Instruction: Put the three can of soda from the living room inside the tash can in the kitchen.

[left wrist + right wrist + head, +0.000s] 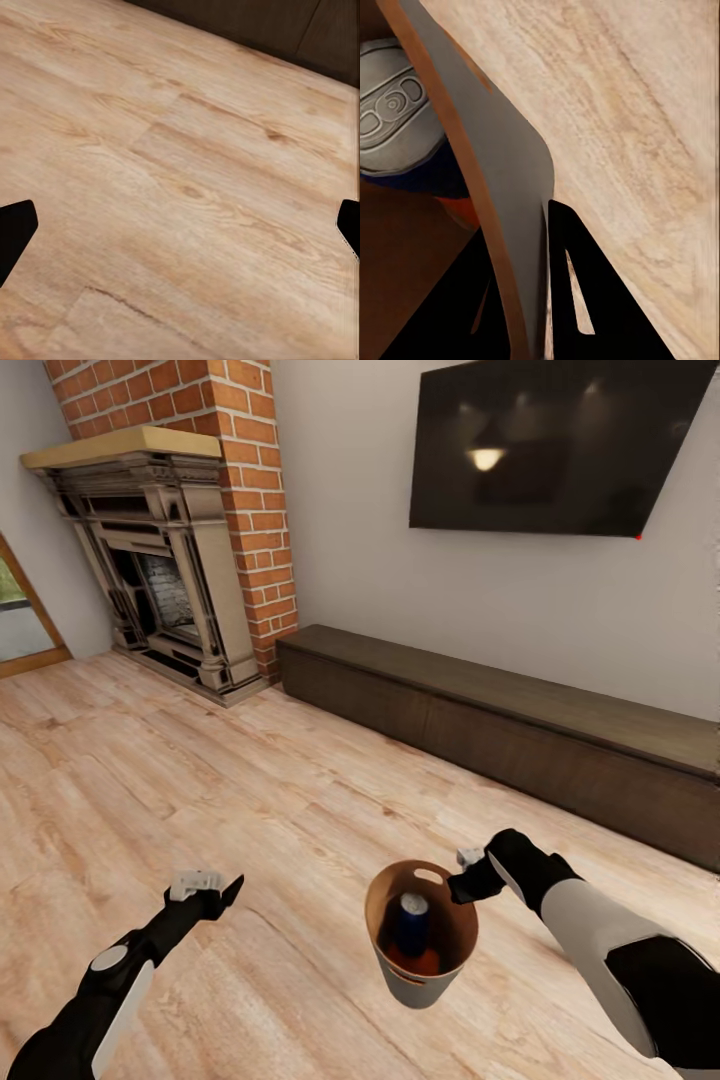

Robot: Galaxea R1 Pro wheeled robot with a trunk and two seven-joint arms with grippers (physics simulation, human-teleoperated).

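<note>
My right gripper (pixel 462 882) is shut on the rim of the grey trash can (pixel 418 985) and holds it above the wooden floor. Inside its tan-brown wall stands a dark blue soda can (pixel 411 922) with orange of another can (pixel 418 963) beneath it; how many orange cans there are I cannot tell. The right wrist view has the bin wall (pixel 510 172) clamped between the black fingers (pixel 577 300), with the blue can's silver top (pixel 394 112) beside it. My left gripper (pixel 215 888) hangs open and empty over the floor, its fingertips (pixel 15 232) spread wide apart.
This is the living room: a red-brick fireplace (pixel 165 560) at the back left, a long low dark cabinet (pixel 500 730) along the wall, a black TV (pixel 550 445) above it. A doorway (pixel 20 620) shows at the far left. Wooden floor (pixel 250 790) stretches ahead.
</note>
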